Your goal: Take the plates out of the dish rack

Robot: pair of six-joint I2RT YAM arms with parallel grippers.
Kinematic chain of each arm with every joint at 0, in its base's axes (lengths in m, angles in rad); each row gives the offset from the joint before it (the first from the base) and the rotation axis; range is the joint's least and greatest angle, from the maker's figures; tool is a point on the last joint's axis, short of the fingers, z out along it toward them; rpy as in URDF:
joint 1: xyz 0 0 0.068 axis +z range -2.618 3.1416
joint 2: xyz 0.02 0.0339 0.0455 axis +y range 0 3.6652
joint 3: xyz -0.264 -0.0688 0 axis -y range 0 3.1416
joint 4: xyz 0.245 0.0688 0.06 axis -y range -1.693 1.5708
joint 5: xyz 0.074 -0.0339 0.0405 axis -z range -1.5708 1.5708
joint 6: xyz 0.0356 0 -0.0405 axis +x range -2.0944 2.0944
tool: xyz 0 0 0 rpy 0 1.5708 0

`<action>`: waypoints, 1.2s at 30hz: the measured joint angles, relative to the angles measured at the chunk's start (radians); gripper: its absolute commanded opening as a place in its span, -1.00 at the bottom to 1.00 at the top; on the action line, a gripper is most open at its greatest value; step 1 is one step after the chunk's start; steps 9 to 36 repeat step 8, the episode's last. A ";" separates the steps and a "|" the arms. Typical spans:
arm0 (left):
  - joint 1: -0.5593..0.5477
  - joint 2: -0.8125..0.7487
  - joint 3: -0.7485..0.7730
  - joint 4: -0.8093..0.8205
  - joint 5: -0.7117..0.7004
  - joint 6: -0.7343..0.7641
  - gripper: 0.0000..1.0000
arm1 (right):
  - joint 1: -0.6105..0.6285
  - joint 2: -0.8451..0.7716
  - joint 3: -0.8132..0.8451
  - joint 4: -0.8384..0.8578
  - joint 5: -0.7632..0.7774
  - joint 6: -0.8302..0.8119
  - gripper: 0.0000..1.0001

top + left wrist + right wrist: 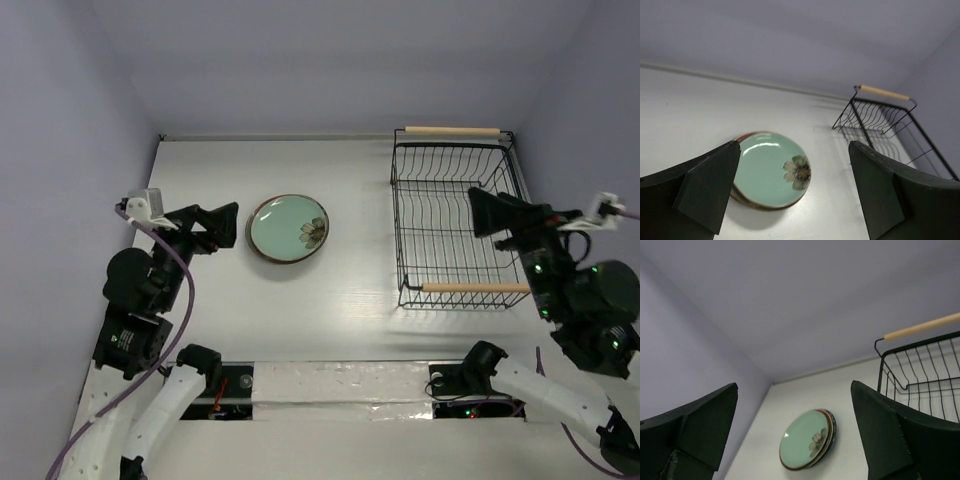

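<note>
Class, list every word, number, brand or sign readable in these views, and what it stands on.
None is readable.
The top plate bears only a flower picture; the dish rack shows no label.
A pale mark on the left arm's base is too small to read.

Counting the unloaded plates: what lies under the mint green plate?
Reddish and dark plate rims peek out beneath the mint green plate; their faces and count are covered.

The white table carries two items. A stack of plates — pale mint green one on top — lies left of centre. The dish rack stands at the far right corner.
</note>
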 measured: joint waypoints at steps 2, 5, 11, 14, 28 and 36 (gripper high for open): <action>0.000 -0.001 0.050 0.004 0.000 0.000 0.77 | 0.000 -0.086 -0.022 0.008 0.038 -0.006 1.00; 0.000 -0.013 0.095 0.020 -0.004 0.000 0.77 | 0.000 -0.158 -0.068 0.032 0.065 -0.012 1.00; 0.000 -0.029 0.100 0.018 -0.023 -0.003 0.88 | 0.000 -0.162 -0.113 0.032 0.076 -0.014 1.00; 0.000 -0.029 0.100 0.018 -0.023 -0.003 0.88 | 0.000 -0.162 -0.113 0.032 0.076 -0.014 1.00; 0.000 -0.029 0.100 0.018 -0.023 -0.003 0.88 | 0.000 -0.162 -0.113 0.032 0.076 -0.014 1.00; 0.000 -0.029 0.100 0.018 -0.023 -0.003 0.88 | 0.000 -0.162 -0.113 0.032 0.076 -0.014 1.00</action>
